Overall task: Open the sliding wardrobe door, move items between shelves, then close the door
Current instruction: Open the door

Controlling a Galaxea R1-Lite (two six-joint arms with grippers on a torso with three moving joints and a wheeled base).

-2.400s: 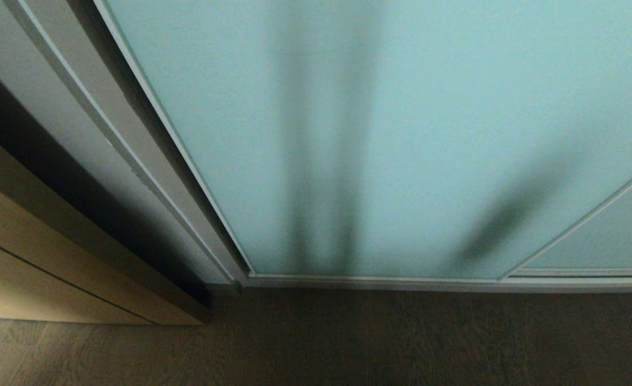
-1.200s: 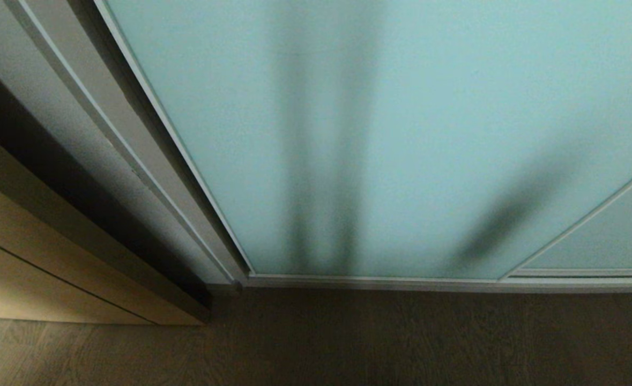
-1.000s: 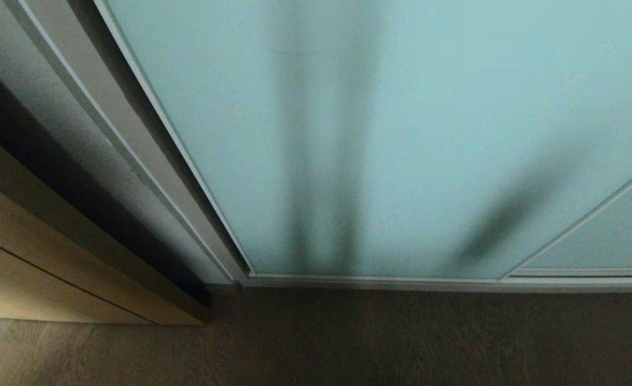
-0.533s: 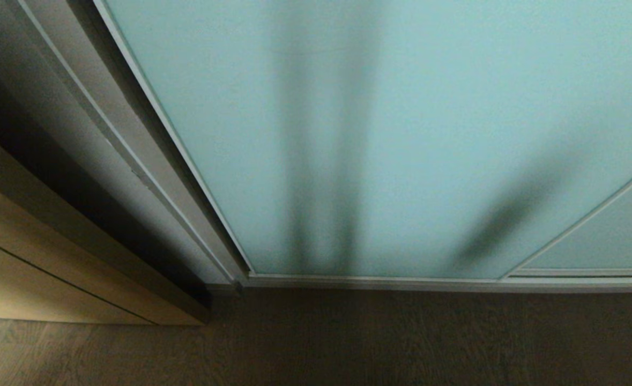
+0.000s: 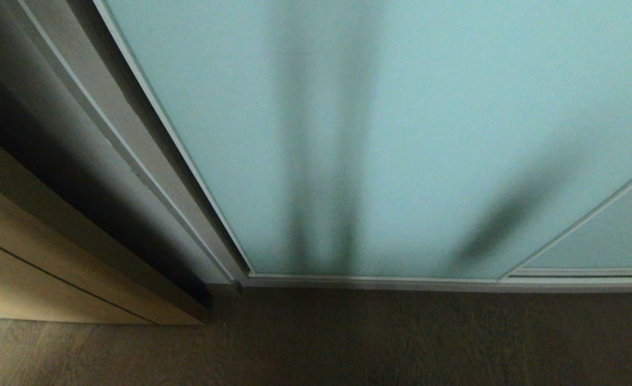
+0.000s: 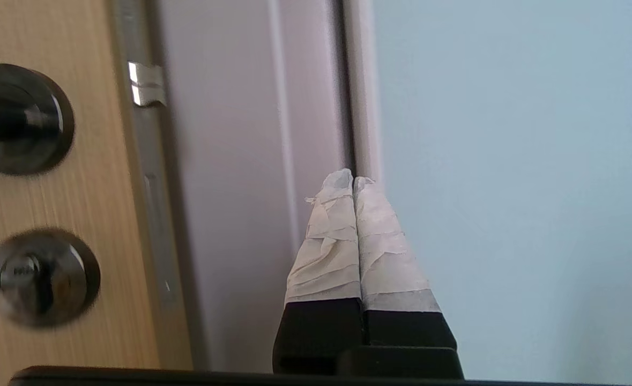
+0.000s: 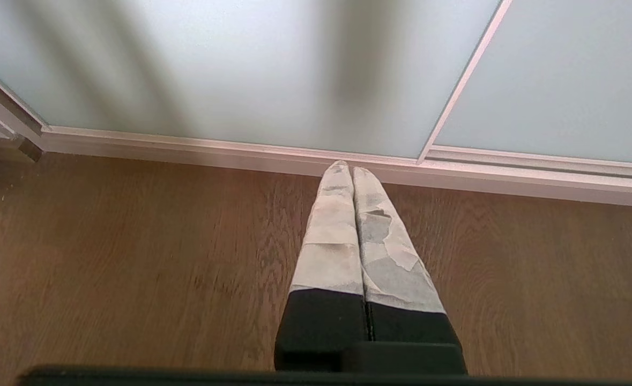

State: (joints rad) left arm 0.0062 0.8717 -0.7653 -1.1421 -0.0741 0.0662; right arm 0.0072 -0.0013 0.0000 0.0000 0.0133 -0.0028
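Presently noted: sliding wardrobe door (image 5: 401,134), frosted blue-green glass in a slim silver frame, stood closed against the grey jamb (image 5: 133,145), its bottom rail meeting the brown wood floor (image 5: 348,343). Left gripper (image 6: 354,182), taped fingers pressed together, empty, pointed at the door's silver edge beside the jamb; beige wooden door (image 6: 53,214) with dark knobs alongside. Right gripper (image 7: 352,167), fingers likewise together, empty, aimed down at the floor before the rail

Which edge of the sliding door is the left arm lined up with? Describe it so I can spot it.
Start at the sliding wardrobe door, the wide frosted blue-green pane. Follow it across to the slim silver frame strip where the left gripper points, shut. Unlike the neighbouring wooden door, it carries no knob or lock.
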